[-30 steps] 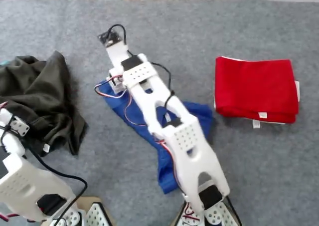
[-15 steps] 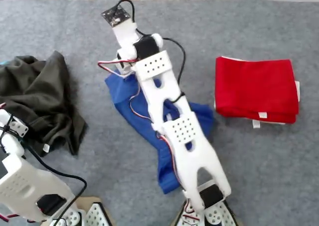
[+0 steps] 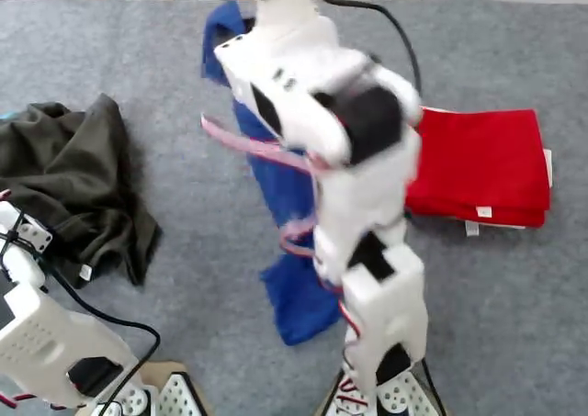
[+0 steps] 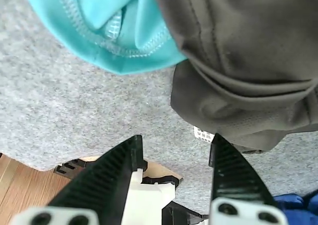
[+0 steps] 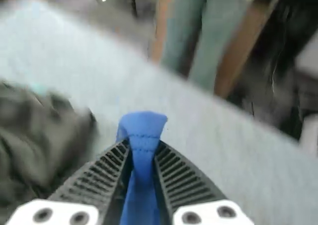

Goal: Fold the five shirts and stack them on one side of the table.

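Observation:
My right gripper (image 5: 142, 150) is shut on a fold of the blue shirt (image 5: 141, 130). In the high view that arm stands raised over the table's middle, and the blue shirt (image 3: 280, 177) hangs from it in a long strip whose lower end lies on the cloth. A dark olive shirt (image 3: 78, 186) lies crumpled at the left. My left gripper (image 4: 174, 155) is open just above the table beside the olive shirt (image 4: 243, 51) and a turquoise shirt (image 4: 109, 26). A folded red shirt (image 3: 482, 163) lies at the right on a white one.
The table (image 3: 514, 324) is covered in grey felt. The left arm's white body (image 3: 46, 342) sits at the near left corner. Table legs and a person's legs (image 5: 218, 41) show beyond the far edge.
The right arm has swung up and away from the table, lifting the blue shirt from a flat heap into a hanging strip. The left arm has not moved.

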You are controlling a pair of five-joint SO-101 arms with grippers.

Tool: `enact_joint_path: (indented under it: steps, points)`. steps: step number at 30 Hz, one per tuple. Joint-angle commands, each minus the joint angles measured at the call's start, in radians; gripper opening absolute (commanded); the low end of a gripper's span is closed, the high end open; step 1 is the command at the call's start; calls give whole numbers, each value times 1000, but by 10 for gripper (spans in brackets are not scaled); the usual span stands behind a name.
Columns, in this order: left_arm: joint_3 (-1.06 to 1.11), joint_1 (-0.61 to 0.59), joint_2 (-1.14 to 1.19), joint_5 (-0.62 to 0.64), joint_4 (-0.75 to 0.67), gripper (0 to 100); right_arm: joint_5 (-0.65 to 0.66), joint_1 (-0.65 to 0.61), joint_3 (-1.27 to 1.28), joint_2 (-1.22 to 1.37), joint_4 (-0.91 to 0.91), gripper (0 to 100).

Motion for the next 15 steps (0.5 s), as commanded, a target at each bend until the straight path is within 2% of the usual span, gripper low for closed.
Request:
enact_joint_path:
  steps: [1, 5, 10, 13, 15]
  points:
    - [-10, -10, -57, -11, 15, 238, -15, -115, -13, -130, -103, 13]
    - [-28, -62, -58, -5, 15, 238, -14, -290, -12, -143, -215, 13]
    - [-130, -234, -58, -3, 15, 238, -14, -466, -2, -145, -351, 13]
    - [-183, -314, -58, -5, 15, 238, -14, -460, 73, -150, -382, 14]
    - [-200, -338, -58, -8, 15, 238, -14, -382, 140, -142, -342, 14]
